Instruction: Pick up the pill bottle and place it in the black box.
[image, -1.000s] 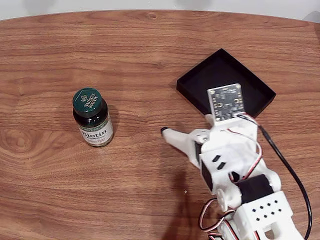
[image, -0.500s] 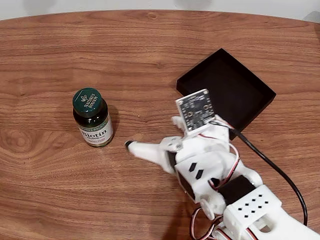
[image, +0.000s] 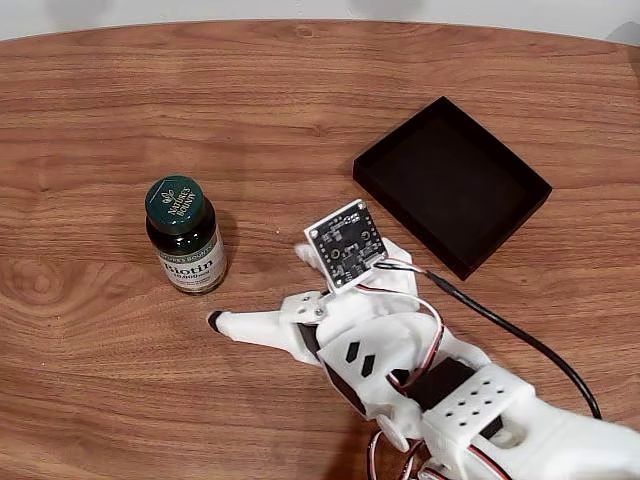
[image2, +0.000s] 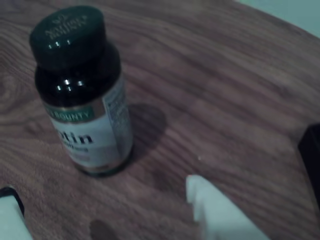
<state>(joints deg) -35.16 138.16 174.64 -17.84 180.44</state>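
The pill bottle (image: 185, 235) stands upright on the wooden table at the left of the fixed view, dark with a green cap and a white "Biotin" label. The black box (image: 455, 180) lies empty at the upper right. My gripper (image: 258, 286) is open just right of and below the bottle, touching nothing; its black-tipped finger (image: 222, 322) reaches toward the bottle's base. In the wrist view the bottle (image2: 82, 95) looms at the upper left, ahead of the gripper (image2: 102, 189), with one fingertip (image2: 10, 197) at the lower left and the other (image2: 200, 192) at lower centre.
The wooden table (image: 300, 90) stretches bare across the back and left. My white arm (image: 430, 380) and its black cable (image: 520, 340) occupy the lower right, just below the box. A dark corner of the box (image2: 311, 150) shows at the wrist view's right edge.
My arm has swung left, away from the box and toward the bottle; the finger tip now sits just below the bottle's base. The bottle and box have not moved.
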